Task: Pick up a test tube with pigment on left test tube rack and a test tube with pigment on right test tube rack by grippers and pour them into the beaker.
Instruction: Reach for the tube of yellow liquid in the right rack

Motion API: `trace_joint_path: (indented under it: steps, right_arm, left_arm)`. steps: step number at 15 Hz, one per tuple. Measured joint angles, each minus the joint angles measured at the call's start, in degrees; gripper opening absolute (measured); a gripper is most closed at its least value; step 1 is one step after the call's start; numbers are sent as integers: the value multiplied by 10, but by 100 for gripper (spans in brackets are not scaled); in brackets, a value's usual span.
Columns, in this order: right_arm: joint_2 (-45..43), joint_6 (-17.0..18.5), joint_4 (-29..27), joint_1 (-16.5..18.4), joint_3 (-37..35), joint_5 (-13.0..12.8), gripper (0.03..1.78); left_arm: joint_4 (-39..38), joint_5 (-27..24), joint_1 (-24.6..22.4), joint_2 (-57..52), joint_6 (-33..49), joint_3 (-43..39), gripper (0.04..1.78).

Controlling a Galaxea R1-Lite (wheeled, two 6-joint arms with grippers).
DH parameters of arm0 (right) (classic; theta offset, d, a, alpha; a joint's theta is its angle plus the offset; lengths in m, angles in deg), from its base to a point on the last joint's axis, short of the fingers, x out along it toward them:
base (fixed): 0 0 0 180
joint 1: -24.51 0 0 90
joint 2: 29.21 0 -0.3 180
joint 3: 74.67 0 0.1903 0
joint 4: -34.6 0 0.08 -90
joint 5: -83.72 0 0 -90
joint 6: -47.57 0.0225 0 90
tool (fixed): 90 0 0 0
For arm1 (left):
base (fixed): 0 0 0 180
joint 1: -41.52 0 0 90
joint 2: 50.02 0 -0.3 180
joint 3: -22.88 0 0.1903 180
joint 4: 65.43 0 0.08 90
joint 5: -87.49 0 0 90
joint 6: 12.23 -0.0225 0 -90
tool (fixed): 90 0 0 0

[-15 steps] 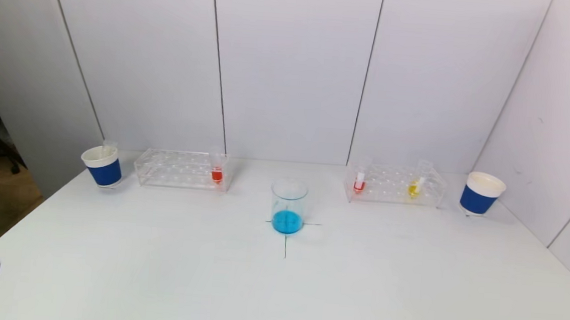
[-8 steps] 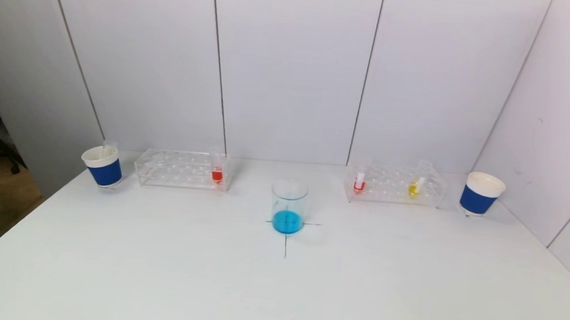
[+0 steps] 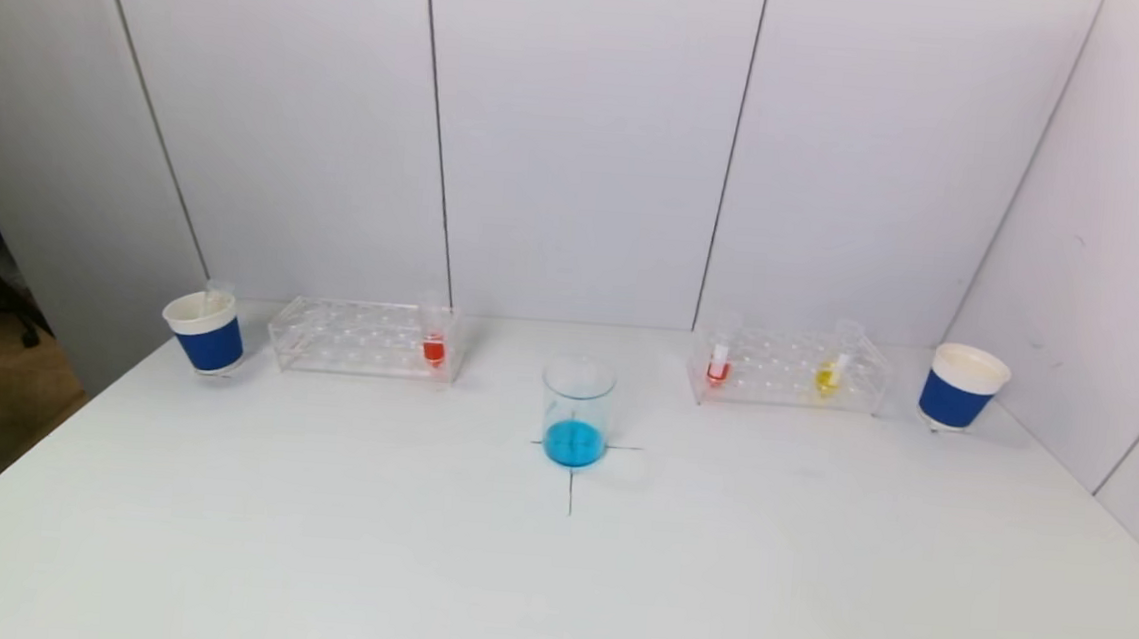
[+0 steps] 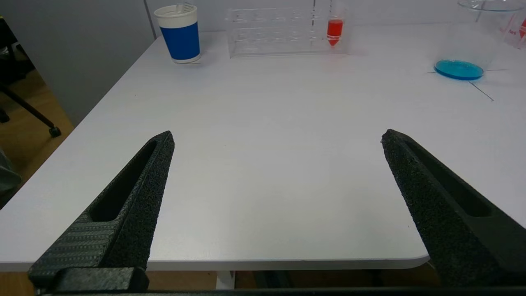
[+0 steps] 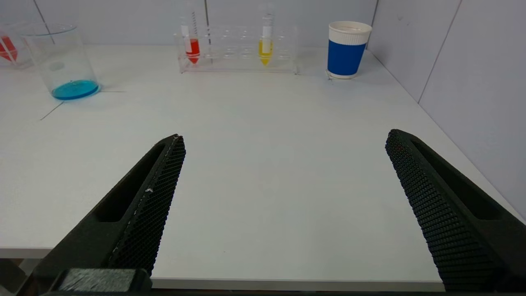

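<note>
A glass beaker point(image 3: 577, 412) with blue liquid stands at the table's centre on a cross mark. The left clear rack point(image 3: 363, 337) holds one red-pigment tube point(image 3: 434, 340) at its right end. The right clear rack point(image 3: 789, 369) holds a red tube point(image 3: 719, 362) and a yellow tube point(image 3: 829, 372). Both grippers are out of the head view. My left gripper point(image 4: 277, 137) is open and empty over the table's near edge, far from the left rack point(image 4: 283, 31). My right gripper point(image 5: 285, 137) is open and empty, far from the right rack point(image 5: 238, 49).
A blue-and-white paper cup point(image 3: 205, 332) holding an empty tube stands left of the left rack. Another paper cup point(image 3: 961, 387) stands right of the right rack. White walls close the back and right side. The table's left edge drops to the floor.
One second ago the left gripper's tip showed at the head view's lower left corner; it has since drawn back out of that view. Nothing on the table has moved.
</note>
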Motion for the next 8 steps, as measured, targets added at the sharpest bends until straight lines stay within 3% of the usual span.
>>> trace_joint_path:
  steps: [8]
  right_arm:
    - [0,0,0,0,0,0,177]
  left_arm:
    - [-4,-2,0,0,1,-8,176]
